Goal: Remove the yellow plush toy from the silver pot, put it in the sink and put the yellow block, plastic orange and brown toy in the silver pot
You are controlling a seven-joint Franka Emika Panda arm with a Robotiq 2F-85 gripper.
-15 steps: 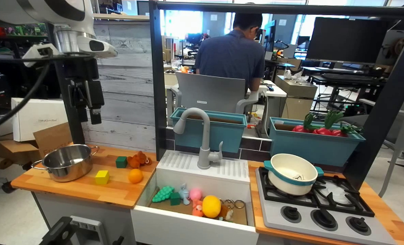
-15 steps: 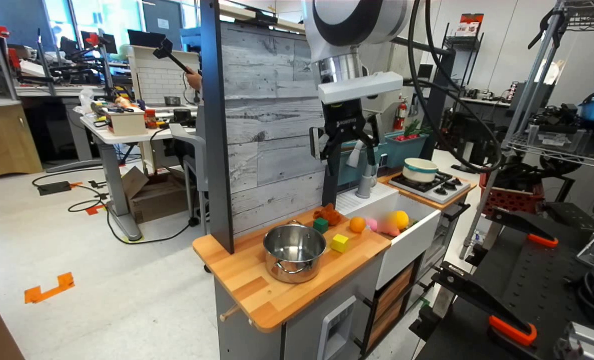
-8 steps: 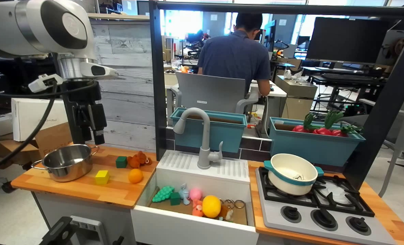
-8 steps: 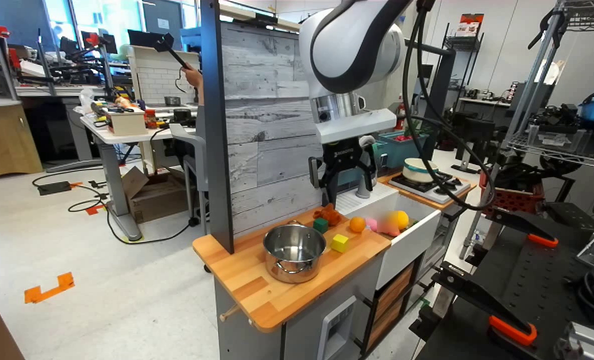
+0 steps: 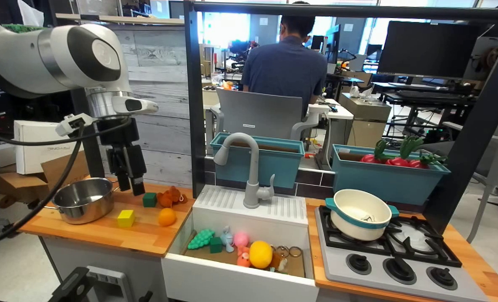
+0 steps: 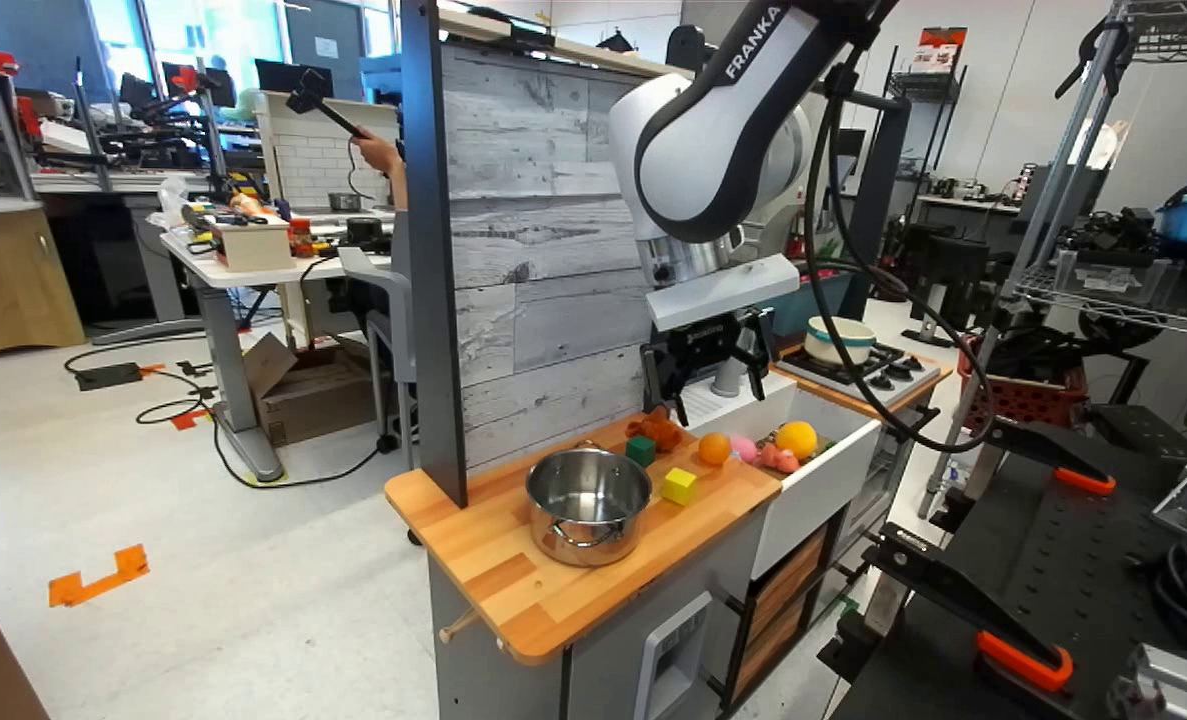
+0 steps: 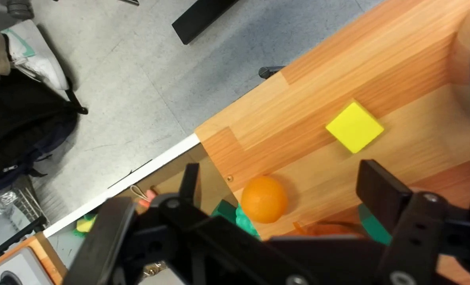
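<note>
Black fingers (image 7: pixel 381 190) hang spread above the wooden bench (image 5: pixel 102 233). From the yellow cubic block (image 5: pixel 126 218) in an exterior view, the shiny round silver pot (image 5: pixel 85 211) sits at ten o'clock, the lumpy reddish-brown toy (image 5: pixel 170 196) at two, the glossy orange ball (image 5: pixel 167 217) at three; the rounded yellow plush toy (image 5: pixel 260 254) lies in the white rectangular sink (image 5: pixel 232 283).
</note>
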